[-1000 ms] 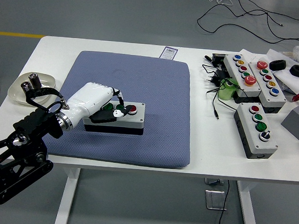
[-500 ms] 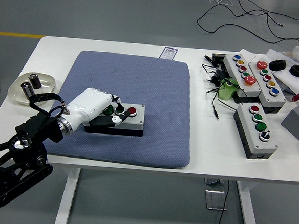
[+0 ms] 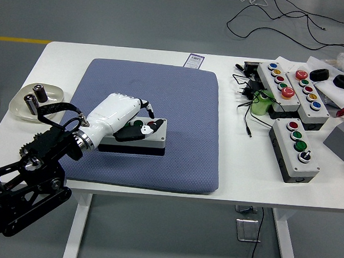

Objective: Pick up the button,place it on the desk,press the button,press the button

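- My left hand [image 3: 127, 116] lies over the left part of the button box [image 3: 137, 136], fingers loosely curled and holding nothing, one fingertip [image 3: 151, 126] right at the red button [image 3: 158, 125].
- The box sits on the blue mat [image 3: 185, 106] on the table [image 3: 234, 174], near the mat's centre, toward its 7 o'clock corner.
- The box's long axis runs 9 to 3 o'clock; my arm comes in from about 8 o'clock.
- The buttons lie under my fingers, so I judge the press calls for a short push down.
- My right hand is out of view; the left is nearer.

One high head view looks forward, down over the table [image 3: 228, 168].
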Controlling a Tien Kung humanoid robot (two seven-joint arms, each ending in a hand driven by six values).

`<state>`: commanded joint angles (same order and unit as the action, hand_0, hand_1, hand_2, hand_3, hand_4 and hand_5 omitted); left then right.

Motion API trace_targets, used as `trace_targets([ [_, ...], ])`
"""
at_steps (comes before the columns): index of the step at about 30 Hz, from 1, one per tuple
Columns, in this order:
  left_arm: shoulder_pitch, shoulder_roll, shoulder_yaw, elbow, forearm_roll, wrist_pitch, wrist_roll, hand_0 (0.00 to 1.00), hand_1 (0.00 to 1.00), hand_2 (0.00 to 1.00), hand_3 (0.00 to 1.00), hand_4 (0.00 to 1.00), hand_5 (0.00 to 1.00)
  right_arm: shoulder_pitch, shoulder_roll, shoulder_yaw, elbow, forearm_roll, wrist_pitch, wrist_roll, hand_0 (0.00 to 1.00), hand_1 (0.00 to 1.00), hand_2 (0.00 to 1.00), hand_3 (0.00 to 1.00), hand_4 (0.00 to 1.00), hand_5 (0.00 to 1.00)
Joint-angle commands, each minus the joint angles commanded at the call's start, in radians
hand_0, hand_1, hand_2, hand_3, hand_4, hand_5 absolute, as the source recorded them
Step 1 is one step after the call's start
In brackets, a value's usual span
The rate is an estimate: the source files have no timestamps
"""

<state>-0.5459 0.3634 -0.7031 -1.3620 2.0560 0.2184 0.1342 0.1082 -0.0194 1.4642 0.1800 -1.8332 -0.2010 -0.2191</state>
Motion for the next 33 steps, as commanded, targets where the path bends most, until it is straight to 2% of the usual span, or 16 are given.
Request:
trace_targets([
  [9,0.010,-0.021,0.024,0.068,-0.004,-0.024,0.003,0.002,0.002,0.002,0.587,0.662,0.992,-0.001,0.000,-0.003,0.000,0.000,0.000,0.000,0.673,0.658,0.674,0.624,0.310,0.173],
  [18,0.014,-0.019,0.019,0.067,0.000,-0.041,0.007,0.002,0.002,0.002,0.587,0.664,0.991,-0.002,0.000,-0.004,0.000,-0.001,0.000,0.000,0.673,0.658,0.674,0.624,0.310,0.173],
  [25,0.032,-0.011,-0.103,-0.016,-0.046,0.010,0.011,0.002,0.002,0.002,0.594,0.666,0.993,-0.004,0.000,-0.002,0.000,0.001,-0.001,0.001,0.673,0.658,0.674,0.624,0.310,0.173],
  [28,0.043,-0.013,-0.192,-0.050,-0.114,0.058,0.008,0.002,0.002,0.002,0.609,0.671,0.994,-0.004,0.000,-0.002,0.000,0.000,0.000,0.001,0.673,0.658,0.674,0.624,0.310,0.173],
  [31,0.057,-0.028,-0.282,-0.036,-0.219,0.125,-0.012,0.002,0.002,0.002,0.609,0.671,0.994,-0.004,0.001,-0.002,0.000,0.000,0.000,0.001,0.673,0.658,0.674,0.624,0.310,0.173],
  [32,0.062,-0.033,-0.319,-0.024,-0.264,0.149,-0.026,0.002,0.261,0.363,0.794,0.693,0.998,-0.004,0.002,-0.002,0.000,-0.001,0.000,0.001,0.673,0.658,0.674,0.624,0.310,0.173],
  [33,0.067,-0.036,-0.350,-0.012,-0.303,0.165,-0.043,0.002,0.261,0.363,0.794,0.693,0.998,-0.004,0.002,-0.002,0.000,-0.001,0.000,0.001,0.673,0.658,0.674,0.624,0.310,0.173],
])
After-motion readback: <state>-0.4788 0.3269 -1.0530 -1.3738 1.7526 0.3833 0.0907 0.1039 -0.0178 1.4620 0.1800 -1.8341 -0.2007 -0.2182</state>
